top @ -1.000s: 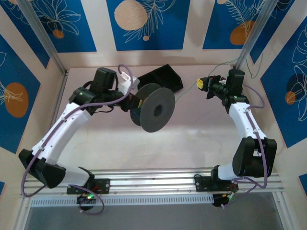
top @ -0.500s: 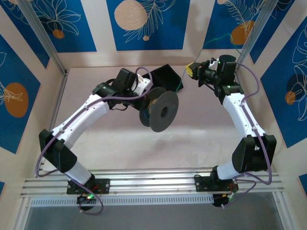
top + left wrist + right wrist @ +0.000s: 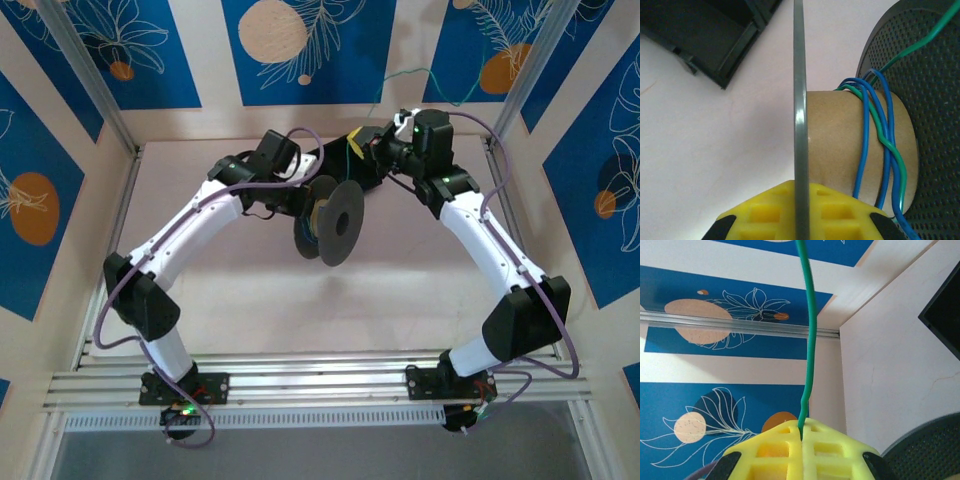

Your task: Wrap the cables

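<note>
The left gripper (image 3: pixel 800 212) is clamped, its yellow pads pinching the thin grey flange (image 3: pixel 800 75) of a spool (image 3: pixel 335 225), which runs edge-on straight out from between the jaws. Just to the right of that flange lies the brown core (image 3: pixel 840 145), its long axis crossing the jaws sideways toward a second, perforated flange (image 3: pixel 935 125). The cables (image 3: pixel 867 135) sit on the core's right part, near that far flange: blue and green turns lying across the core's axis and crossing one another, with one green strand leading off beyond the jaws to the upper right. Farther out on the left, a black tray (image 3: pixel 715 35) rests on the pale table (image 3: pixel 715 140). The right gripper (image 3: pixel 802 440) is closed, its pads meeting on a green cable (image 3: pixel 810 340) that comes out at their seam and points straight away from the fingertips, slightly wavy, lengthwise with the fingers.
</note>
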You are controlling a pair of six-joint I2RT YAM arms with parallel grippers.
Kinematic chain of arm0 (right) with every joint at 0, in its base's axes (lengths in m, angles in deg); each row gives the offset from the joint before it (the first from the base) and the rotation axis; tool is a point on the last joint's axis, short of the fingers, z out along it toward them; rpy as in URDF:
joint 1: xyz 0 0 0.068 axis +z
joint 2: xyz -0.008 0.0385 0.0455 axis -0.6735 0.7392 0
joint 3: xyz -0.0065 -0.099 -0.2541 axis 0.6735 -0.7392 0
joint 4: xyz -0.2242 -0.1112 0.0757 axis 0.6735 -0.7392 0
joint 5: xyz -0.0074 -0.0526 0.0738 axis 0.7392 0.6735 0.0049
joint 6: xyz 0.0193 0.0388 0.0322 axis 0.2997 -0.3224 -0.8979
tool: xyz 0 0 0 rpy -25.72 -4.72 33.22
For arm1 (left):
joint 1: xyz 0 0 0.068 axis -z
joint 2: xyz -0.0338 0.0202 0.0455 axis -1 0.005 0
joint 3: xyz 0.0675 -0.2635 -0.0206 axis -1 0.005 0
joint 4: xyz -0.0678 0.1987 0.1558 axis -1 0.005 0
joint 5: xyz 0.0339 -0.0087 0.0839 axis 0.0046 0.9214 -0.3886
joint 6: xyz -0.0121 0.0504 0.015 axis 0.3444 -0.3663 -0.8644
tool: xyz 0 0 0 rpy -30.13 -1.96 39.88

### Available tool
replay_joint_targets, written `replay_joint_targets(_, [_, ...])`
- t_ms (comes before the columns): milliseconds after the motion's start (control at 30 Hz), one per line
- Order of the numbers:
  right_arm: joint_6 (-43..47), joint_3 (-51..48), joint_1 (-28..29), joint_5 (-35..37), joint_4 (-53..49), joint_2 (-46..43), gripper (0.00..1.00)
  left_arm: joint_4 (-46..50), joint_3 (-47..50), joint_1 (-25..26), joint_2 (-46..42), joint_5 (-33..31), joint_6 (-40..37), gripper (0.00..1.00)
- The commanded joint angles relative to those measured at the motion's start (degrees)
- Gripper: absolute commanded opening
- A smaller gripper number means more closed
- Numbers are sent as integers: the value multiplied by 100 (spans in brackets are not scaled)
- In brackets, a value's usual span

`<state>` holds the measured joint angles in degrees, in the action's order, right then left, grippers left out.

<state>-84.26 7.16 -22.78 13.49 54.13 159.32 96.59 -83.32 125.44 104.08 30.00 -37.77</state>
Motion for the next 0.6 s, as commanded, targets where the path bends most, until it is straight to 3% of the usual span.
replay_joint_targets(0, [305,361,312,447,429,-233,0,496,-395,-138,137,-279,510,0])
replay_joint_targets(300, [345,352,1054,822,730,-108,0,463,-782,-258,184,-641,1094,0])
replay_joint_targets(567, [964,168,1931,1608,564,-319,0,255,-761,-579,52,-1123,1669,0])
